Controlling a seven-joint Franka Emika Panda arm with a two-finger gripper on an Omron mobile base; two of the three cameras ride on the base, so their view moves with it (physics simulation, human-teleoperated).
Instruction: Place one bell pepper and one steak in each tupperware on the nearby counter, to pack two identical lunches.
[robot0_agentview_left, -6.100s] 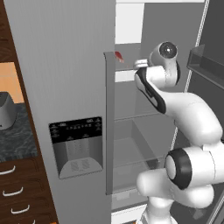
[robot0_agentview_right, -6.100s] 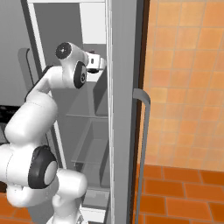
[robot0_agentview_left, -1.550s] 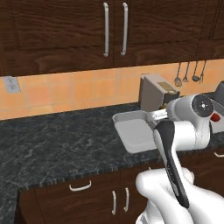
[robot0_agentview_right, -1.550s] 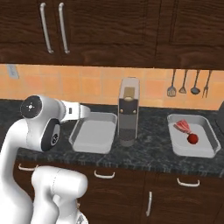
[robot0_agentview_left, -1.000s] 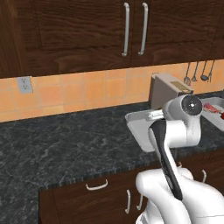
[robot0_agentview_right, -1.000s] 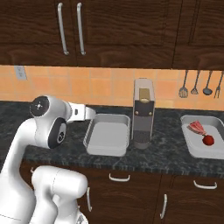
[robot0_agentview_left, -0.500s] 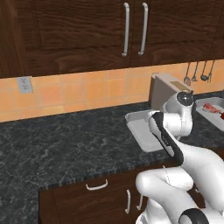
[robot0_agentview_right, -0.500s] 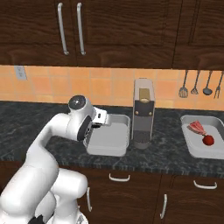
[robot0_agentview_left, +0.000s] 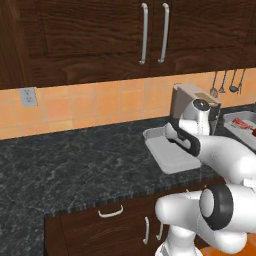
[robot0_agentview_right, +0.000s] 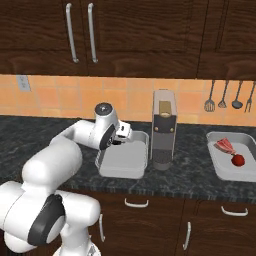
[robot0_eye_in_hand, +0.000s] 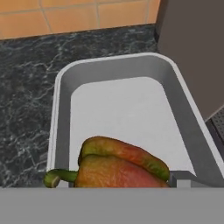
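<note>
The bell pepper was held pinched in the end effector, just above the near end of an empty tupperware on the black tabletop. A second tupperware with steak lay well apart. A release so near the rim could, it was judged, let the pepper roll out onto the stone
</note>
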